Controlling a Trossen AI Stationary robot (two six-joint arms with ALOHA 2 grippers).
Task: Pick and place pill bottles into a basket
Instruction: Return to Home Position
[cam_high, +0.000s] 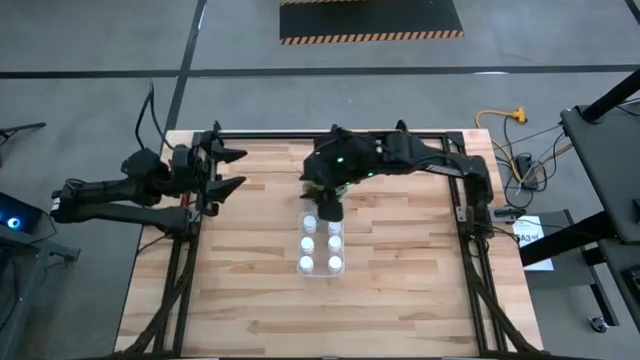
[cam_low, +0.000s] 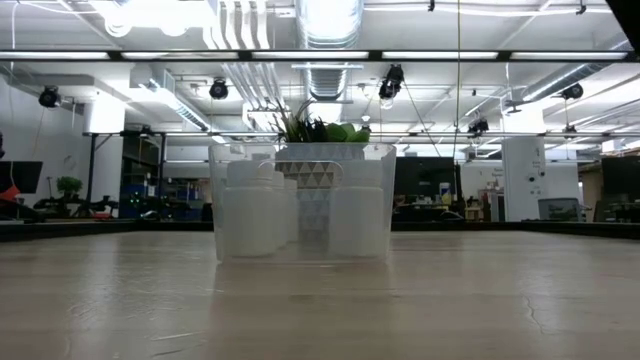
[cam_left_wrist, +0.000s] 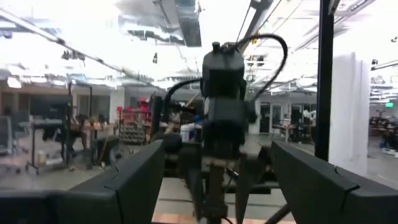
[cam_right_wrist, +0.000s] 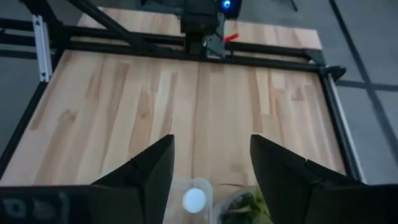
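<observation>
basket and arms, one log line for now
basket: six pill bottles inside | right pincer: open, over basket's end | left pincer: open, by table left edge

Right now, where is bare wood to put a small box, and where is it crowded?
Free: between the basket and the left gripper; between the basket and the right edge of the table; beyond the basket, away from the plant. Crowded: the middle, where the right gripper hangs over plant and basket.
</observation>
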